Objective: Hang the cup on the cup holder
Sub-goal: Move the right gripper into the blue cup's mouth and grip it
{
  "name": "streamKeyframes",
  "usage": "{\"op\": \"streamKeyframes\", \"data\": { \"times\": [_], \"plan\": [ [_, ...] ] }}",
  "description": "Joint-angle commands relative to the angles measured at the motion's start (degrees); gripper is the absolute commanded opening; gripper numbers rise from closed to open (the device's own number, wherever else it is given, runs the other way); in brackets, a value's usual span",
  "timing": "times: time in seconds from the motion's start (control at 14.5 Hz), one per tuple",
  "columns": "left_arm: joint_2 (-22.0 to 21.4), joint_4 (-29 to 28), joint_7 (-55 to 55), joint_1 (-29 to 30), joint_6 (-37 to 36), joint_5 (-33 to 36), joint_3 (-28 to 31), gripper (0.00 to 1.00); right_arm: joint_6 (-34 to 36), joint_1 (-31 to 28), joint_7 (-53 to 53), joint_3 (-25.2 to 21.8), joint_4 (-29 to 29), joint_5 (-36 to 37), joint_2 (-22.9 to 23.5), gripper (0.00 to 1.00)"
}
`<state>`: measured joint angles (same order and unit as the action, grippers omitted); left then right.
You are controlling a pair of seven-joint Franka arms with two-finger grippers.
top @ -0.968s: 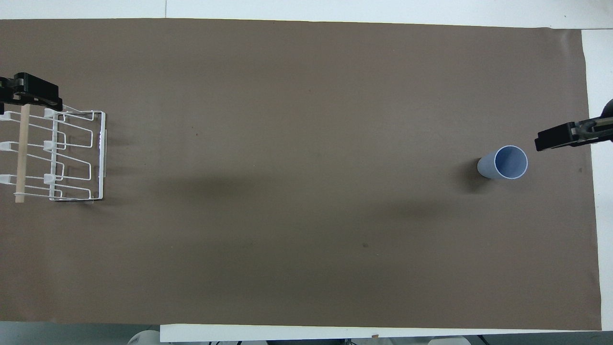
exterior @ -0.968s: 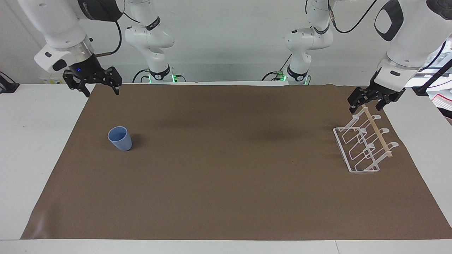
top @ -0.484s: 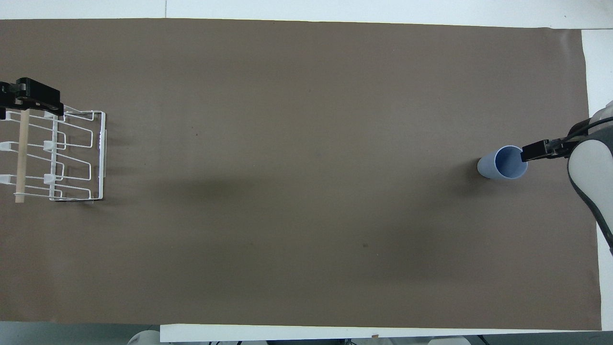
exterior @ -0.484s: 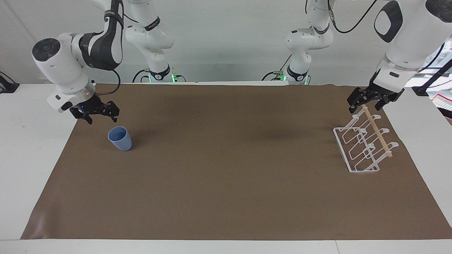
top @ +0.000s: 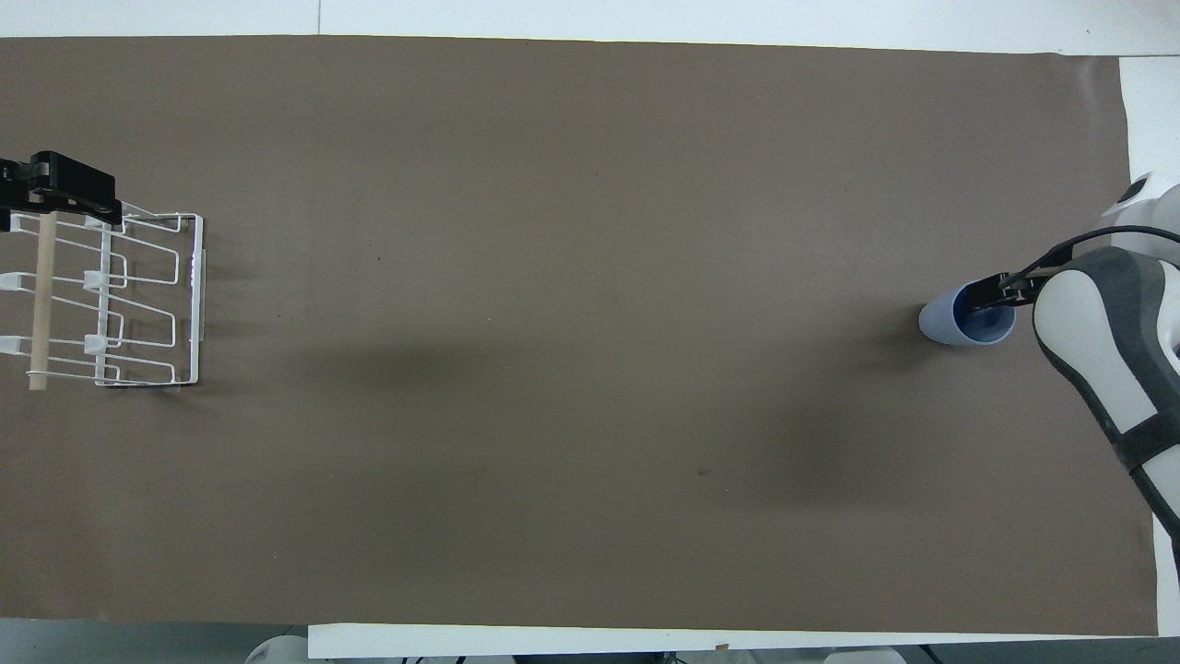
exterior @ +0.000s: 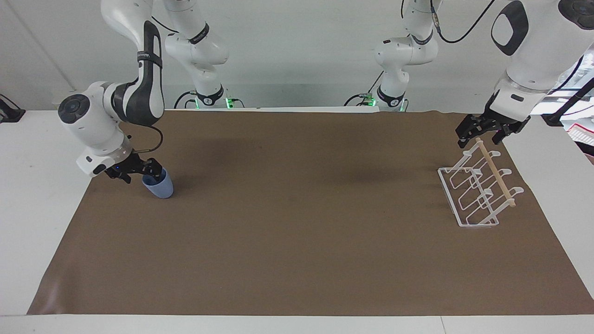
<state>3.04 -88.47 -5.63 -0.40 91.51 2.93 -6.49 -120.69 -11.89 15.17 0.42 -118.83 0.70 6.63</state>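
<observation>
The light-blue cup (exterior: 161, 188) stands upright on the brown mat near the right arm's end of the table; it also shows in the overhead view (top: 942, 323). My right gripper (exterior: 139, 175) is open and down at the cup's rim, with one finger (top: 988, 294) over the cup's mouth and the other outside it. The white wire cup holder (exterior: 468, 199) stands at the left arm's end and shows in the overhead view (top: 152, 304). My left gripper (exterior: 481, 138) is open and straddles the robot-side end of the holder's wooden rod (exterior: 496, 174).
The brown mat (exterior: 297, 241) covers most of the white table (exterior: 41, 195). The right arm's forearm (top: 1106, 360) hangs over the table's edge beside the cup. A red-and-white object (exterior: 584, 134) lies off the mat by the left arm.
My right gripper has come down from higher up, just beside the cup, to the cup's rim. The cup, the holder and my left gripper have stayed put.
</observation>
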Motion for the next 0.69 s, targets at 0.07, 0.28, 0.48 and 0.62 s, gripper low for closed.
{"op": "streamKeyframes", "data": {
  "times": [0.07, 0.28, 0.48, 0.62],
  "plan": [
    [-1.8, -2.3, -0.6, 0.1, 0.2, 1.0, 0.2, 1.0, -2.4, -0.8, 2.8, 0.4, -3.1, -1.3, -1.2, 0.91],
    [-1.9, -2.3, -0.6, 0.1, 0.3, 1.0, 0.2, 1.0, -4.2, -2.1, 6.2, 0.4, -3.8, -1.3, -0.7, 0.73],
    [-1.9, -2.3, -0.5, 0.1, 0.2, 1.0, 0.2, 1.0, -4.0, -2.2, 7.2, 0.4, -3.5, -1.3, -0.4, 0.42],
    [-2.2, -2.8, -0.4, 0.1, 0.2, 1.0, 0.2, 1.0, -3.7, -2.0, 7.2, 0.4, -3.5, -1.3, -0.4, 0.2]
  ]
}}
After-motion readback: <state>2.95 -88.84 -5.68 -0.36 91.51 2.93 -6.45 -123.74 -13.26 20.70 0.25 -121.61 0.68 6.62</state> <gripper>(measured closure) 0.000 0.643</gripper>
